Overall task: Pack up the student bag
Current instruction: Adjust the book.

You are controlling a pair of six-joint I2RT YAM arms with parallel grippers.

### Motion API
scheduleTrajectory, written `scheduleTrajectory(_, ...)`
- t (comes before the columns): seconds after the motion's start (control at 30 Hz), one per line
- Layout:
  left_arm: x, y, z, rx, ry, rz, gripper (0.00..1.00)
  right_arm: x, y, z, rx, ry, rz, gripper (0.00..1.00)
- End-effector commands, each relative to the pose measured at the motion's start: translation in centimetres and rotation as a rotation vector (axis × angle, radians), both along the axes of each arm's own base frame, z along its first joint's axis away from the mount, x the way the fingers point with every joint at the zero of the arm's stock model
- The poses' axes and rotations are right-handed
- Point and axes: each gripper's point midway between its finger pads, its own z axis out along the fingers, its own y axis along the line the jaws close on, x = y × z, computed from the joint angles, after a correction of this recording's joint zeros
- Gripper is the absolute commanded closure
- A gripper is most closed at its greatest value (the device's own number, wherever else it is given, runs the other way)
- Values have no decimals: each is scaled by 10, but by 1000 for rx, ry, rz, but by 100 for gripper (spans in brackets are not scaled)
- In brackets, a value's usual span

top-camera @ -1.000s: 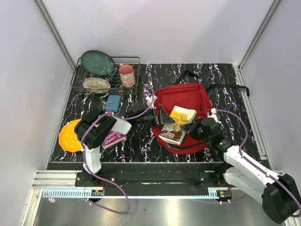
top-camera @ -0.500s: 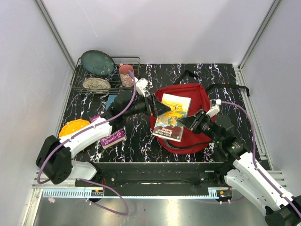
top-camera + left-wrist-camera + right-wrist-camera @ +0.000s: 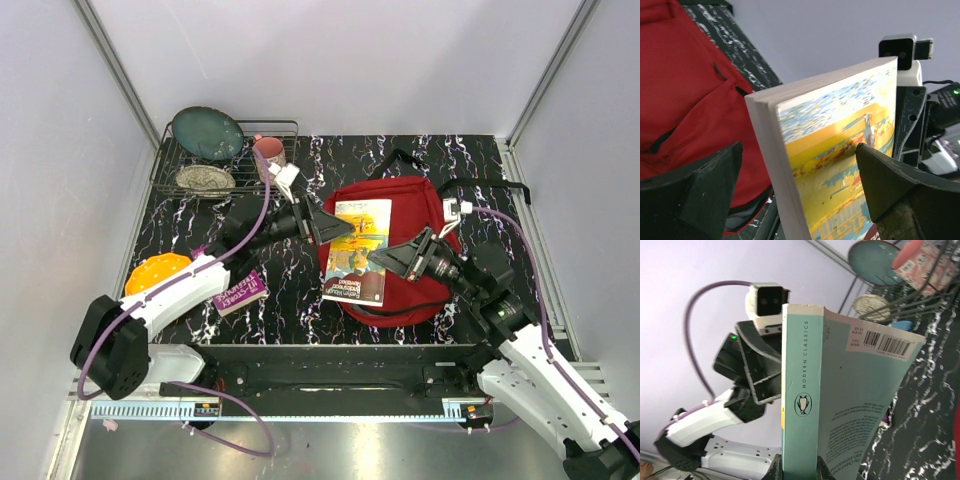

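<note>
The student bag [image 3: 415, 212], a red backpack, lies on the dark marbled table, and its red fabric [image 3: 687, 95] fills the left side of the left wrist view. A paperback book [image 3: 358, 250] with a yellow and blue cover [image 3: 840, 150] is held up above the bag. My right gripper [image 3: 380, 262] is shut on it, its jaws [image 3: 800, 471] pinching the teal spine [image 3: 801, 390]. My left gripper [image 3: 335, 228] stands wide open at the book's other end, one finger on each side of it [image 3: 797, 192]. Whether either finger touches the book I cannot tell.
A wire dish rack [image 3: 280, 128] at the back left holds a teal plate [image 3: 207, 132], a speckled dish [image 3: 204, 179] and a pink cup [image 3: 268, 158]. An orange plate [image 3: 152, 283] and a purple book [image 3: 240, 293] lie at the front left. Black bag straps [image 3: 485, 185] trail to the right.
My right gripper has lifted the paperback off the bag and turned it up. My left arm has drawn back slightly to the left, its open jaws round the book's edge.
</note>
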Motion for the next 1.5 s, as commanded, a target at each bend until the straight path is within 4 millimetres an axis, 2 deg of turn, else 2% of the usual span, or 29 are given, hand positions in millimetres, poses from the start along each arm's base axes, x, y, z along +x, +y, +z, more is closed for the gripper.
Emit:
scheduleTrajectory(0.0, -21, 6, 43, -209, -53, -109, 1, -32, -5, 104, 194, -316, 85, 100)
scheduleTrajectory(0.03, -27, 6, 41, -222, -52, -142, 1, -33, -5, 107, 201, -323, 89, 100)
scheduleTrajectory(0.4, -60, 8, 78, -460, -122, -377, 1, -32, 4, 119, 270, -347, 155, 100)
scheduleTrajectory(0.53, -61, 9, 78, -492, -116, -401, 1, -31, 4, 117, 247, -349, 142, 100)
scheduleTrajectory(0.6, -62, 8, 76, -488, -118, -401, 15, -27, 3, 111, 229, -327, 124, 100)
scheduleTrajectory(0.73, -60, 10, 77, -477, -118, -387, 91, -20, -1, 100, 184, -307, 65, 100)
scheduleTrajectory(0.8, -57, 9, 73, -454, -108, -368, 100, -13, -3, 88, 150, -262, 31, 99)
scheduleTrajectory(0.9, -53, 8, 66, -400, -105, -335, 100, -6, -5, 76, 111, -232, -11, 96)
scheduleTrajectory(0.93, -53, 10, 70, -393, -123, -318, 100, -6, -6, 73, 108, -223, -17, 95)
scheduleTrajectory(0.97, -47, 6, 57, -333, -101, -287, 100, -1, -9, 68, 94, -200, -50, 91)
scheduleTrajectory(1.03, -41, 10, 63, -281, -138, -219, 100, 3, -13, 64, 76, -191, -86, 90)
scheduleTrajectory(1.07, -31, 10, 37, -164, -96, -161, 100, 7, -16, 57, 56, -165, -117, 86)
scheduleTrajectory(1.1, -23, 13, 41, -125, -100, -105, 100, 9, -18, 56, 46, -166, -132, 76)
scheduleTrajectory(1.13, -10, 23, 47, -98, -111, 15, 100, 11, -20, 55, 44, -161, -149, 52)
scheduleTrajectory(1.17, -4, 30, 33, -30, -69, 74, 100, 12, -20, 53, 35, -153, -155, 47)
scheduleTrajectory(1.23, 8, 44, 48, -40, -75, 203, 100, 17, -20, 45, 19, -126, -165, 40)
scheduleTrajectory(1.27, 10, 48, 50, -53, -50, 237, 100, 19, -20, 38, 9, -101, -175, 31)
scheduleTrajectory(1.33, 15, 53, 60, -87, -49, 289, 100, 27, -21, 28, 8, -43, -209, 27)
scheduleTrajectory(1.4, 19, 56, 64, -121, -19, 322, 100, 30, -23, 3, -15, 53, -237, 22)
scheduleTrajectory(1.47, 25, 62, 69, -164, 3, 379, 100, 30, -27, -1, 8, 67, -261, 21)
